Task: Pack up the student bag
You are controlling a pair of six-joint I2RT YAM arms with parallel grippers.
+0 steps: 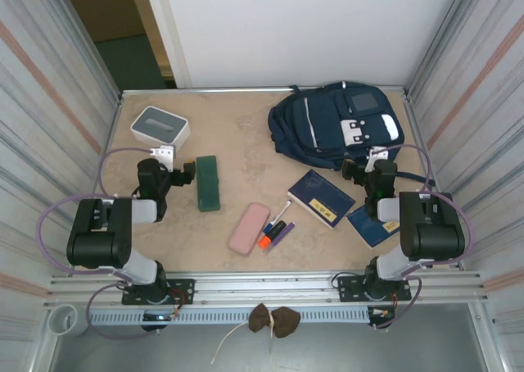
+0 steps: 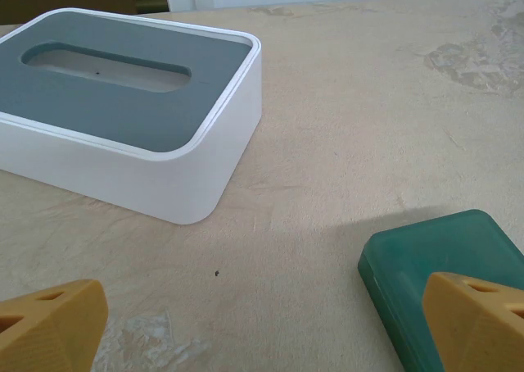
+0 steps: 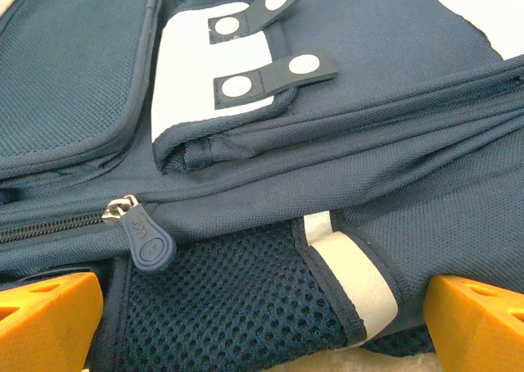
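Right now I have both tools spread wide, holding nothing. The right gripper (image 3: 262, 327) sits low, close in front of the student bag (image 1: 336, 126), with its zipper pull (image 3: 147, 242) just ahead. The bag lies flat at the far right of the table (image 1: 237, 142). The left gripper (image 2: 262, 331) hangs over bare tabletop, with a green case (image 2: 434, 265) beside one yellow fingertip and a grey-topped white box (image 2: 147, 142) ahead.

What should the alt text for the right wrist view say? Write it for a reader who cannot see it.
Close-up of the navy student bag: a white patch with two snap tabs, a zipper pull above a mesh pocket. The open right gripper frames the bottom corners, holding nothing.
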